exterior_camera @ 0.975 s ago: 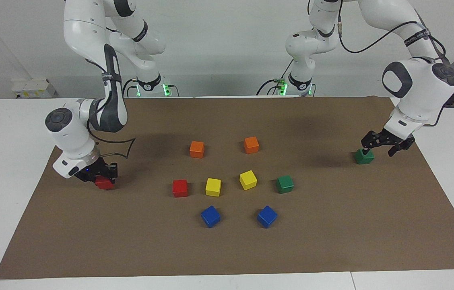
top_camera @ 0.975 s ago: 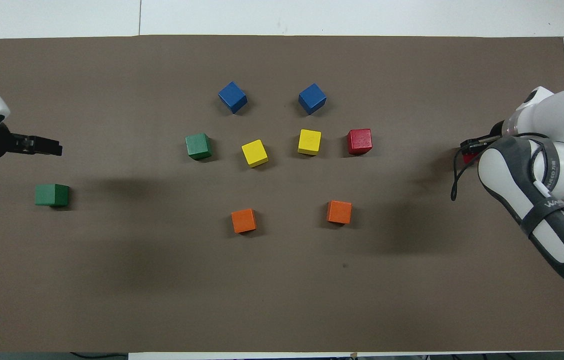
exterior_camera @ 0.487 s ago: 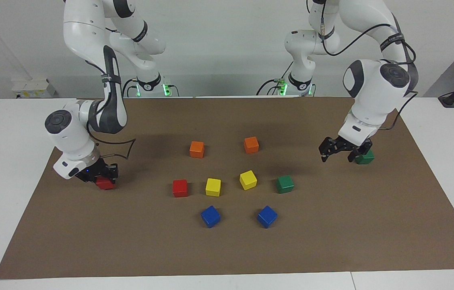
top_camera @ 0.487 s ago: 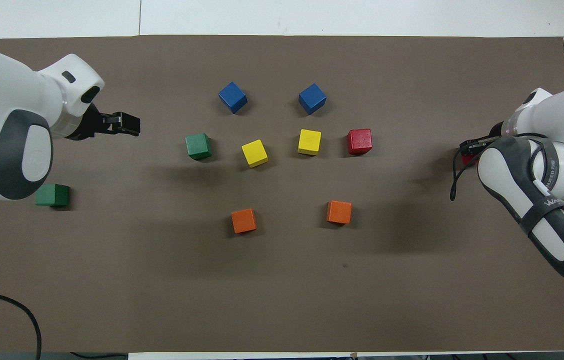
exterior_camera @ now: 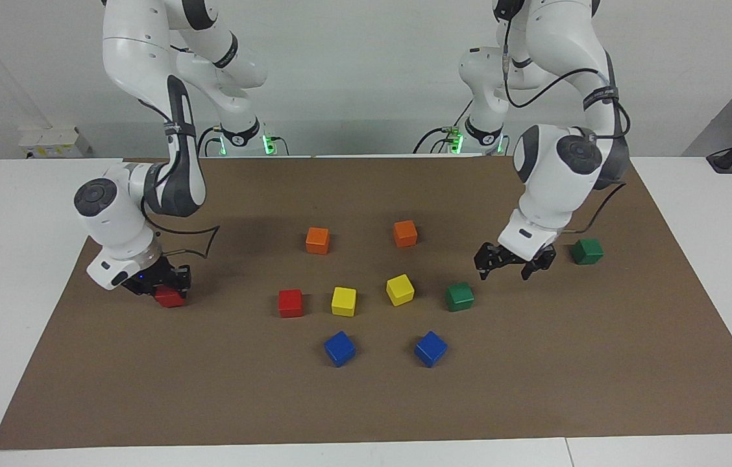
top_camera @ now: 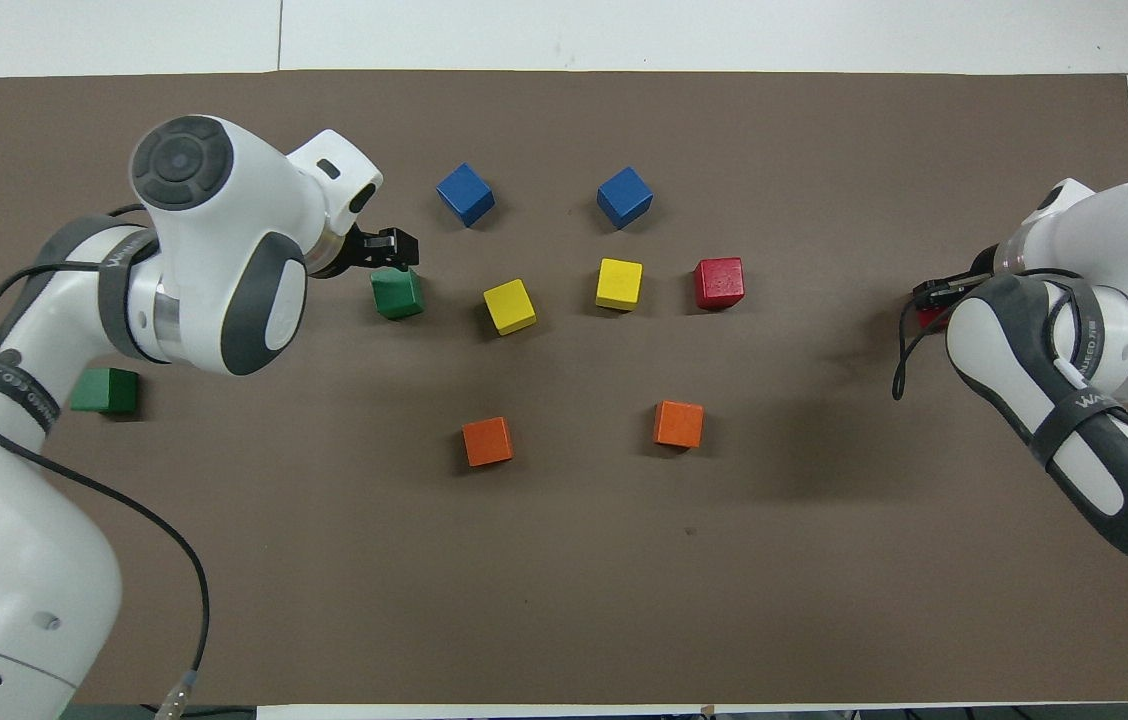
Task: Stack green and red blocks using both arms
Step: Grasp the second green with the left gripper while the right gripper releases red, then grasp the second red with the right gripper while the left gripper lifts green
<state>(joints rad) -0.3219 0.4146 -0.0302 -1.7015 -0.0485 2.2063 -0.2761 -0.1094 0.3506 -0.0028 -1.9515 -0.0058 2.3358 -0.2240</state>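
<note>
Hidden: I see only a sliver of the small red painted cube (exterior_camera: 169, 298) pinched by my right end effector (exterior_camera: 165, 290) near the right arm's worktop edge | left end effector (exterior_camera: 512, 261) spread, empty, above brown paper mat (exterior_camera: 366, 402) beside the inner green cube (exterior_camera: 459, 296) | outer green cube (exterior_camera: 586, 251) toward the left arm's edge | second red cube (exterior_camera: 290, 303) mid-mat | white worktop (exterior_camera: 9, 259), pale wall.

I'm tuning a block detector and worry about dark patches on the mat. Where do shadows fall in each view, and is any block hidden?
Facing view: a soft shadow lies on the brown mat under the left gripper; every block shows, though the right gripper covers part of its red block. Overhead view: broad dim shadows lie around the orange blocks, and the right arm hides most of that red block.
</note>
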